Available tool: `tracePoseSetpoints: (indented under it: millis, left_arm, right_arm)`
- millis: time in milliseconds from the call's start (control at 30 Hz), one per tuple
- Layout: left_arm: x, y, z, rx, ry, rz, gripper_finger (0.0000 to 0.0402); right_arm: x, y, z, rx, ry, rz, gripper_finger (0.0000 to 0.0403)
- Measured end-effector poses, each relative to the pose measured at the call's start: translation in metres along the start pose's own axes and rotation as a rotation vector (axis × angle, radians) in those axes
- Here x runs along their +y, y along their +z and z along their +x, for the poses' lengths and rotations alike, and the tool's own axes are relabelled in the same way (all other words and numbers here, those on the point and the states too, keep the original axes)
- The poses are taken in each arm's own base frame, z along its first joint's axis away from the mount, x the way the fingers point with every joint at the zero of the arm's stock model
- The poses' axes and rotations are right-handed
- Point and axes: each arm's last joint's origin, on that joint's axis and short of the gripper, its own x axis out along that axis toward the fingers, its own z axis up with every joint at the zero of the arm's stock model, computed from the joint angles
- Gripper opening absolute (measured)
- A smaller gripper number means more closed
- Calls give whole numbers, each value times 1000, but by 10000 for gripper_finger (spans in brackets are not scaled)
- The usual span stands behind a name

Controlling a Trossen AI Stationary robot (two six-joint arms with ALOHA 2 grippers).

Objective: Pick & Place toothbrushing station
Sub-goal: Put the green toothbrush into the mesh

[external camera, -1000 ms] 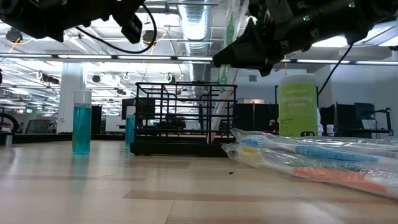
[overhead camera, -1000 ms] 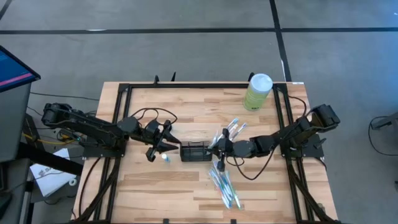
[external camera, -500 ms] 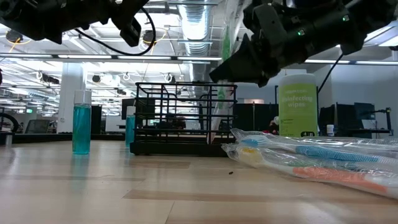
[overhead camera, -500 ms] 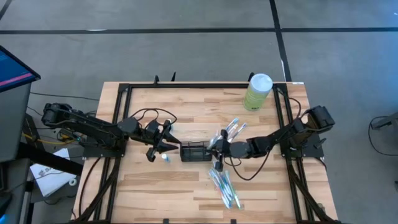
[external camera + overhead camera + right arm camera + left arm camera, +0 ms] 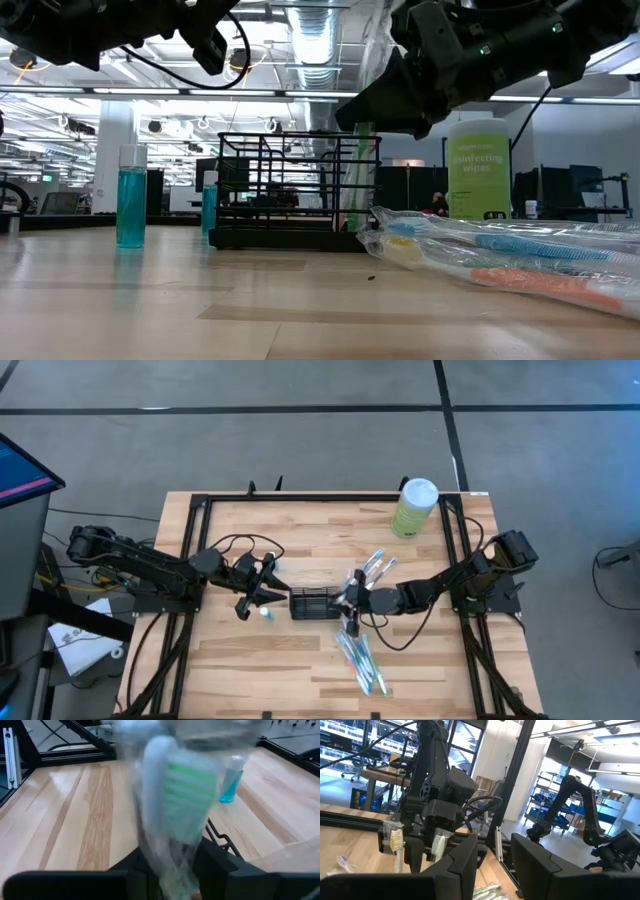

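Observation:
The toothbrushing station, a low black wire holder (image 5: 313, 603) (image 5: 290, 190), stands at the table's middle. A green toothbrush in a clear wrapper (image 5: 358, 170) (image 5: 180, 795) stands with its lower end in the holder's right-end compartment. Its upper part (image 5: 372, 568) slants up past my right gripper (image 5: 348, 598) (image 5: 390, 95). That gripper hovers open just above the holder's right end, with a finger on either side of the wrapper. My left gripper (image 5: 268, 588) (image 5: 495, 847) hangs open and holding nothing above the holder's left end. My right gripper has its fingers (image 5: 215, 862) on either side of the wrapped toothbrush's upper half, coming from the table's right and slanting down. I cannot tell whether they touch the wrapper. The toothbrush stands nearly upright with its lower end inside the holder.
A bundle of wrapped toothbrushes (image 5: 360, 660) (image 5: 500, 255) lies near the table's front, right of the holder. A blue bottle (image 5: 266, 614) (image 5: 131, 195) stands left of the holder. A pale-green wipes canister (image 5: 415, 507) (image 5: 480, 165) stands at the far right.
My right gripper has opened above the holder's right end. The wrapped green toothbrush has slid down between its fingers, and its lower end now stands inside the holder's right compartment.

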Motion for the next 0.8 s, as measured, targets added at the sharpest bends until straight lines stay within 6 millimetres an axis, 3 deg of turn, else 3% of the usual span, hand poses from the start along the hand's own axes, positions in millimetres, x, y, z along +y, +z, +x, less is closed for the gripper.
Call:
tracePoseSetpoints:
  millis: [300, 800]
  left_arm:
    - [0, 0, 0, 0, 0, 0, 112]
    - [0, 0, 0, 1, 1, 0, 112]
  right_arm:
    - [-3, 9, -4, -33, -5, 9, 155]
    - [-10, 48, -36, -125, -5, -72, 142]
